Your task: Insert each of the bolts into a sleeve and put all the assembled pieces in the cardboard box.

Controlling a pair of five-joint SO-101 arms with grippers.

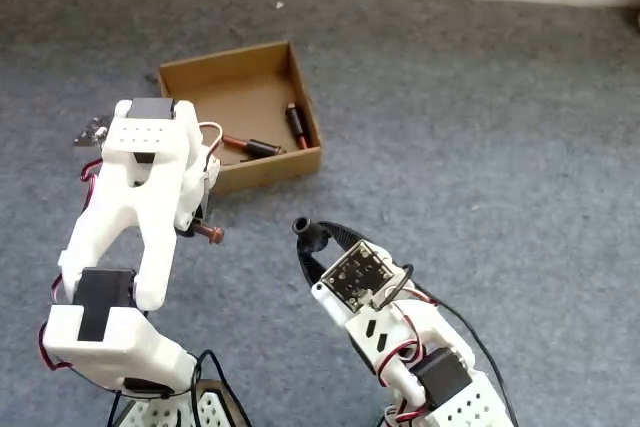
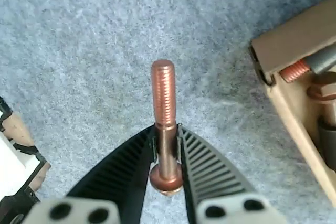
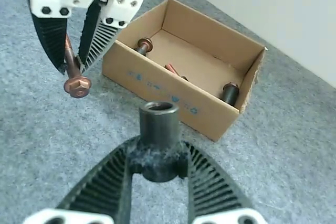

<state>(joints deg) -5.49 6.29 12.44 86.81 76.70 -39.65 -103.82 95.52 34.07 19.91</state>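
Bolt [image 2: 164,108] is pinched in my left gripper [image 2: 167,129], just before the cardboard box [image 1: 225,59] near wall. Sleeve [image 3: 158,129] is clamped in my right gripper [image 3: 157,150], right of the bolt, apart from it. Three assembled pieces [image 1: 250,146] lie inside the box.

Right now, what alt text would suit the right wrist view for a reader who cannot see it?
The right gripper holds a dark sleeve, its open end showing, over grey carpet. Beyond it the left gripper holds a copper bolt beside an open cardboard box with assembled pieces inside.
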